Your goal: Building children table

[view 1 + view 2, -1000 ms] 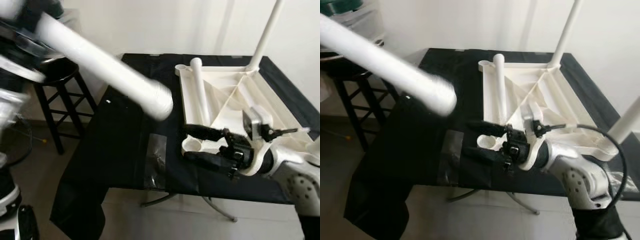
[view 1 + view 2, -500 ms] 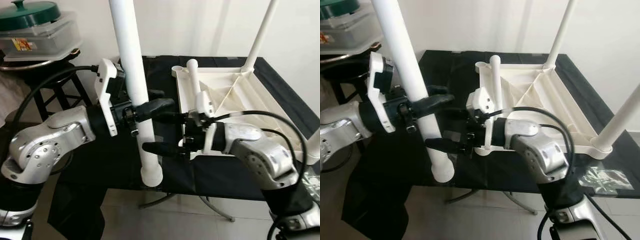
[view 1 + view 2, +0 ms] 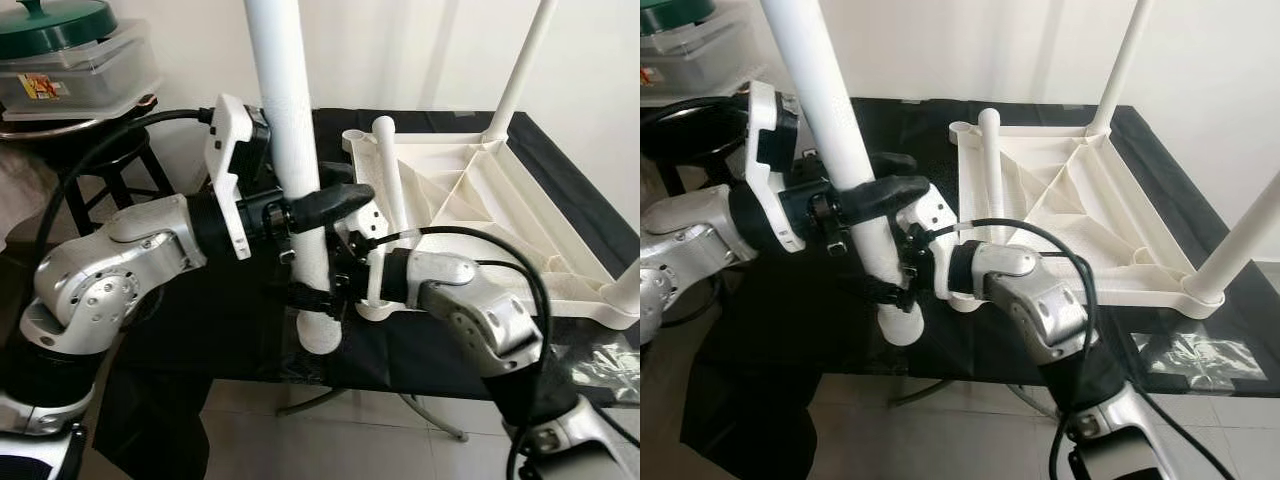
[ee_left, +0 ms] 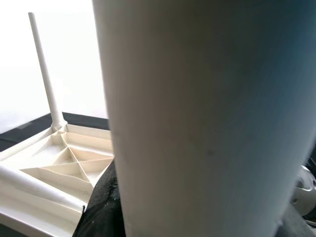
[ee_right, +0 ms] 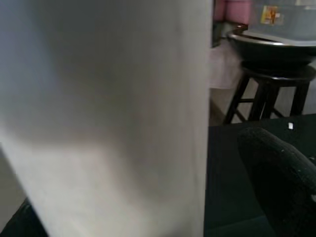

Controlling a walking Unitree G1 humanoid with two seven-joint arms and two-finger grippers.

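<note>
Left gripper clamped on white table leg, held near upright, slightly tilted, above near-left part of black-covered desk. Right gripper at lower end of same leg, just under left gripper, fingers around it; closed or not — cannot tell. Upturned white tabletop lying on desk's right half, two legs standing at far and near right corners, third leg lying along its left edge. Black stool off desk's left edge, lidded container on top.
</note>
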